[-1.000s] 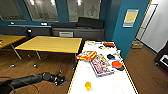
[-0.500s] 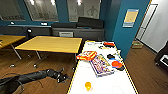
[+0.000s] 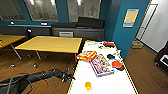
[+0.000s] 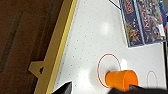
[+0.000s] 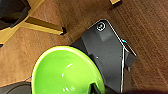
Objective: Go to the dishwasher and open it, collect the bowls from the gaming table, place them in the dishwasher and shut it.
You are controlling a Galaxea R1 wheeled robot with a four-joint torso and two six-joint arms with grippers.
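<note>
The gaming table [image 3: 105,82] has a white top and yellow sides and stands just ahead on the right. Close under the right wrist camera, above the wooden floor, hangs a green bowl [image 5: 66,72]. My right gripper is shut on its rim. My left gripper [image 3: 68,78] reaches in low beside the table's left edge. It is open, with its dark fingertips [image 4: 65,87] over the table top [image 4: 87,37]. An orange cup [image 4: 121,79] stands on the white surface close to that gripper, and it also appears near the table's front end [image 3: 88,85]. The dishwasher is out of view.
Board-game boxes [image 3: 101,64], an orange box [image 3: 86,55] and red and black pucks [image 3: 117,64] lie on the table. Plain yellow tables [image 3: 50,43] stand to the left and a dark sofa [image 3: 77,28] at the back. My dark base [image 5: 105,50] is below the bowl.
</note>
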